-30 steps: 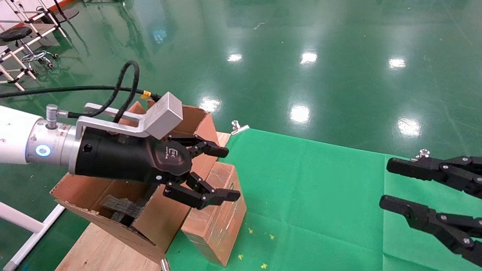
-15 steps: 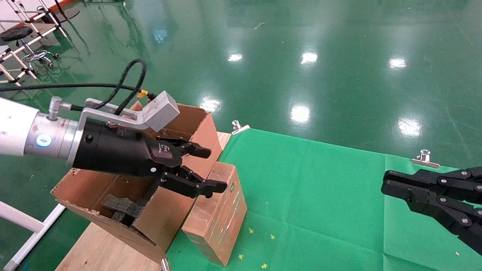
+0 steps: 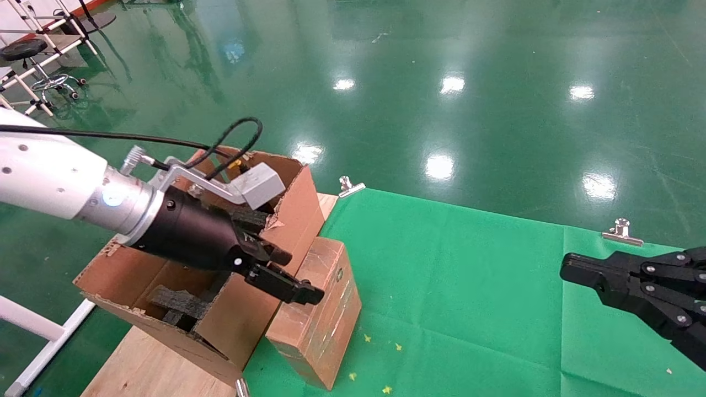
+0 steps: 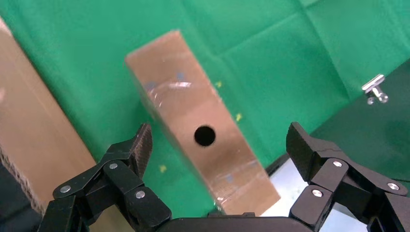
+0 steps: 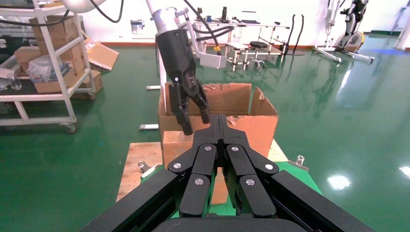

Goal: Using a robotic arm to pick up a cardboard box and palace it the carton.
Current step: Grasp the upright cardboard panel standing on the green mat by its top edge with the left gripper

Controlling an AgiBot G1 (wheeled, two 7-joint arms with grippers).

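The small reddish-brown cardboard box [image 3: 325, 309] stands on the green cloth, beside the carton [image 3: 242, 325], a large brown one with torn flaps and black foam [image 3: 176, 306] inside. My left gripper [image 3: 293, 275], on the white robotic arm, hangs open just above the box's top, tilted downward. In the left wrist view the box [image 4: 193, 111] with its round hole lies between the spread fingers of the left gripper [image 4: 220, 145], untouched. My right gripper [image 3: 569, 266] is shut and empty over the cloth at the right; the right wrist view shows the right gripper [image 5: 220, 118] pointing toward the box [image 5: 176, 142] and carton [image 5: 261, 128].
A green cloth [image 3: 469, 275] covers the table, held by metal clips [image 3: 350, 187] [image 3: 622, 230]. A bare wooden board [image 3: 143, 364] lies under the carton. Shiny green floor lies beyond the table edge, with a stool and racks far left.
My left gripper has tipped downward and dropped closer to the box top, staying open. The right gripper has closed from half open to shut and stayed in place.
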